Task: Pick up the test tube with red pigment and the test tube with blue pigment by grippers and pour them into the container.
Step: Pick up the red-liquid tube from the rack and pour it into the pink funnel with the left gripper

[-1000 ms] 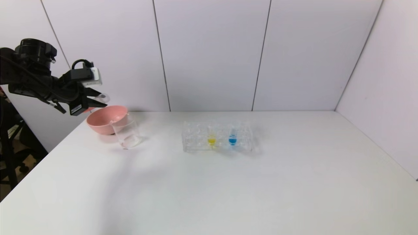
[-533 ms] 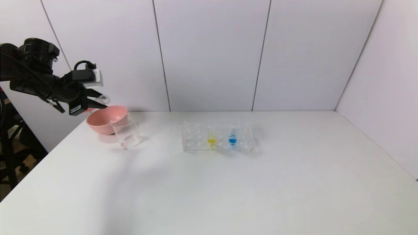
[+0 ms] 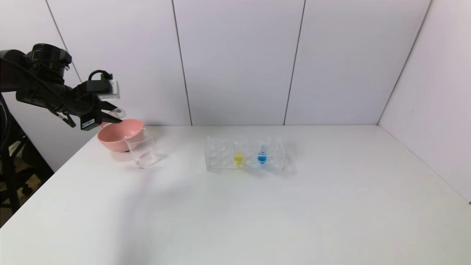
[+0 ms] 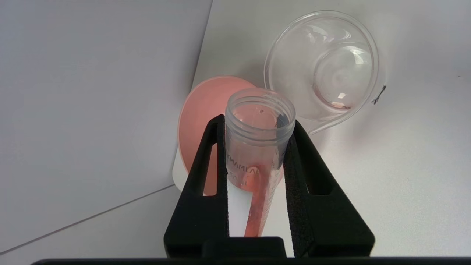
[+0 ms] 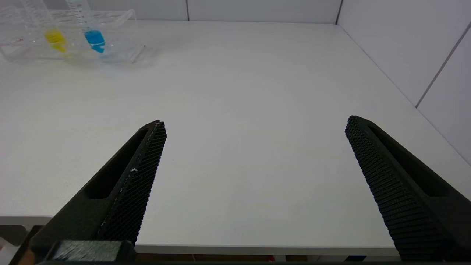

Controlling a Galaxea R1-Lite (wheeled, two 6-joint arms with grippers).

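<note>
At the upper left of the head view, the left gripper [image 3: 110, 117] holds the test tube with red pigment [image 4: 257, 154] tightly above the pink bowl [image 3: 117, 137], beside the container [image 3: 144, 151]. The test tube with blue pigment [image 3: 262, 154] stands in the rack [image 3: 220, 156] at the centre. The right gripper [image 5: 254, 129] is wide apart over the table [image 5: 239, 92].

The left gripper [image 4: 257, 132] is matte black, its inner pads a rough black foam. Between them the red tube [image 4: 257, 147] is clear plastic with faint grey lettering and a thin red-orange streak along its wall. Just beyond its mouth sit the salmon-pink bowl [image 4: 206, 110] and the colourless beaker [image 4: 323, 66], which shows a faint pinkish smear at its base. The table [image 3: 257, 213] is plain white, the wall panels pale grey-white with dark seams. The right gripper [image 5: 254, 132] is black with a fine mesh-textured face. Far from it, in the clear rack [image 3: 220, 162], the blue tube [image 3: 262, 158] has a bright blue tip beside a yellow-tipped tube [image 3: 238, 158].
</note>
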